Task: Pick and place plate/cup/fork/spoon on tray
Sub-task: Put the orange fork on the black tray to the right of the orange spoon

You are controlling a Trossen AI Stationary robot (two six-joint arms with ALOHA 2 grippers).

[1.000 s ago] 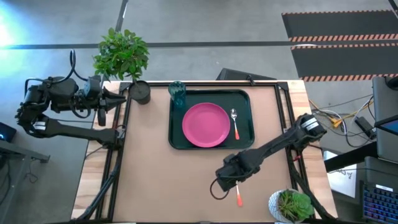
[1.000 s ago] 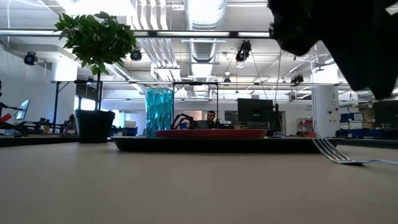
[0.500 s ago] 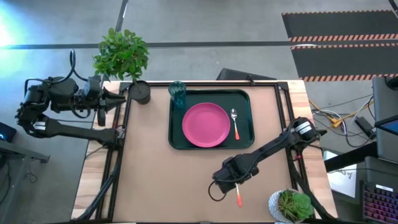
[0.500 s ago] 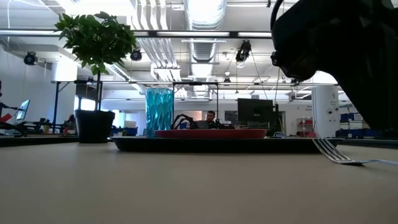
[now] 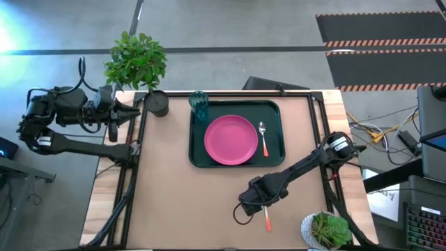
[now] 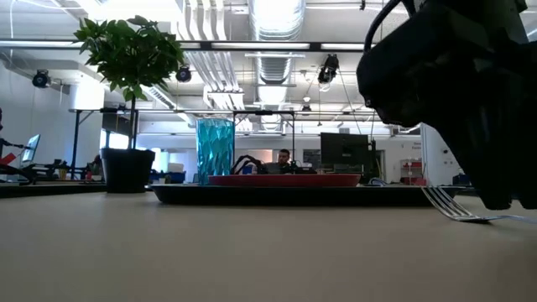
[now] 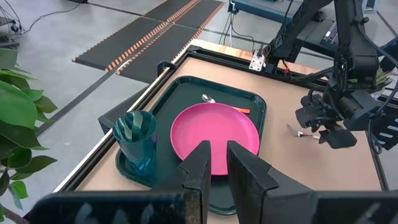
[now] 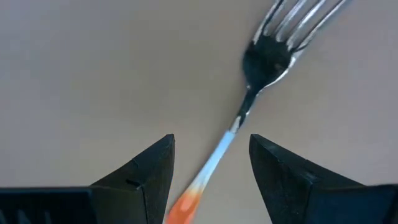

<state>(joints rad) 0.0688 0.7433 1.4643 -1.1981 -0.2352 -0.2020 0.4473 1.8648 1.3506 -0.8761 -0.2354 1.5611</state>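
Observation:
The fork (image 8: 249, 106) lies flat on the table near its near edge, and its orange handle end (image 5: 268, 224) sticks out from under my right gripper (image 5: 256, 202). In the right wrist view that gripper (image 8: 211, 149) is open and points down. One finger stands on each side of the fork's handle, apart from it. The pink plate (image 5: 230, 139), the spoon (image 5: 264, 139) and the teal cup (image 5: 198, 104) rest on the dark green tray (image 5: 273, 108). My left gripper (image 5: 132, 108) waits, shut and empty, over the table's left edge, near the far left corner.
A dark-potted plant (image 5: 157, 103) stands at the table's far left corner, right by my left gripper. A white-potted plant (image 5: 324, 230) stands at the near right corner, close to the fork's handle end. Bare table lies left of the fork.
My right gripper has gone down toward the fork and a little toward the table's near left. It has stayed open. The fork has not moved.

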